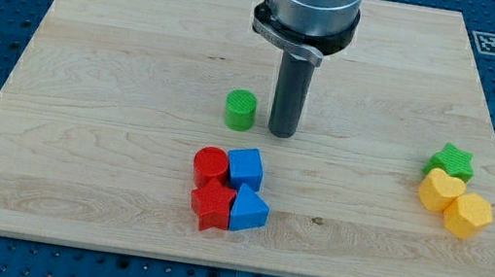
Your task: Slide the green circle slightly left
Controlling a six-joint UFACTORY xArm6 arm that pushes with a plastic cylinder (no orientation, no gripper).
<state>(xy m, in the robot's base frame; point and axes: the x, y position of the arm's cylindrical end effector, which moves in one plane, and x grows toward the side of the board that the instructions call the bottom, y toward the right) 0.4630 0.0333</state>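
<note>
My tip, the bottom of the dark rod that is my end effector (it has no jaws, so nothing opens, closes or grips), stands on the pale wooden worktop just beside the small green round block, on the view's right of it, with a thin gap showing between them. The green round block sits alone near the middle of the worktop, above the bunch made of a red round block, a blue cube block, a red chunky block and a blue wedge block. I think the push has not started and a short slide toward the view's left is all that is left to do.
</note>
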